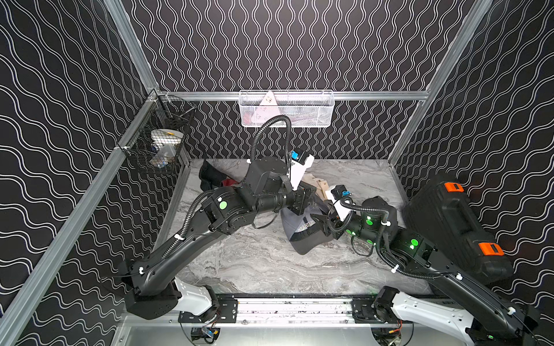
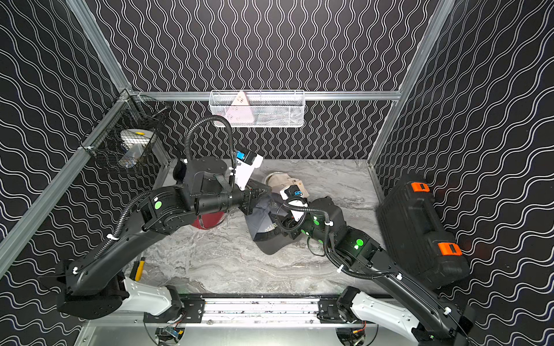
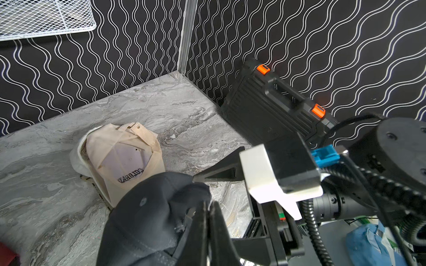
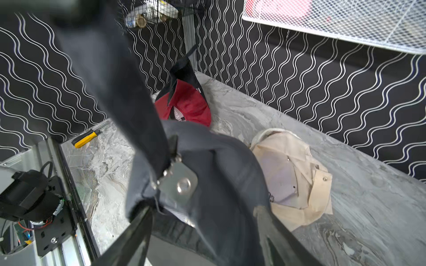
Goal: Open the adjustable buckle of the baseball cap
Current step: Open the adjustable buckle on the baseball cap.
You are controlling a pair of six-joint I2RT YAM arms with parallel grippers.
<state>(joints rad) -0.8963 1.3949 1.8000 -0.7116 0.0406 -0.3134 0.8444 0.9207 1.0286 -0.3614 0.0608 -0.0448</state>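
I've got left gripper (image 3: 209,207) reaching in level, pinched tight on cap (image 3: 143,207) — right gripper (image 4: 205,211) low opposite, jaws spread astride buckle (image 4: 179,182).

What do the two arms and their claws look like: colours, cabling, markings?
Left arm and right arm are black with white base links, green stickers at the joints and black ribbed cable conduit held by white ties. Each wrist carries a white camera mount with a blue connector. Left claw and right claw are black and wedge-shaped.
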